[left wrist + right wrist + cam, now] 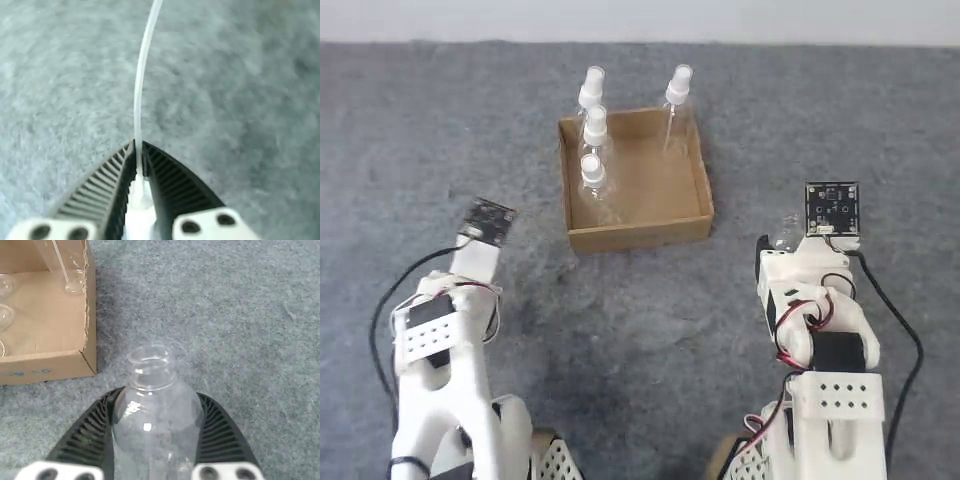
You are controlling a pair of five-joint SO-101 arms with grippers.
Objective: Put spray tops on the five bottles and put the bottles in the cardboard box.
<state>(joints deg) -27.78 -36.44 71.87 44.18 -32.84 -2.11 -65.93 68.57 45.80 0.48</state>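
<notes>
Left arm point(440, 345): off the front-left corner of the cardboard box point(638, 230), wrist pitched down. Left gripper point(138, 150): jaws pinched tight on a spray top point(141, 75), by its thin tube.

Right arm point(820, 330): off the box's front-right corner. Right gripper point(159, 394): jaws clasp an uncapped bottle point(150, 360) around its body.

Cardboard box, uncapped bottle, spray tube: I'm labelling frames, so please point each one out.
cardboard box point(640, 233), high view, on its front wall.
uncapped bottle point(152, 427), right wrist view, on its clear body.
spray tube point(138, 90), left wrist view, midway along the thin tube.
</notes>
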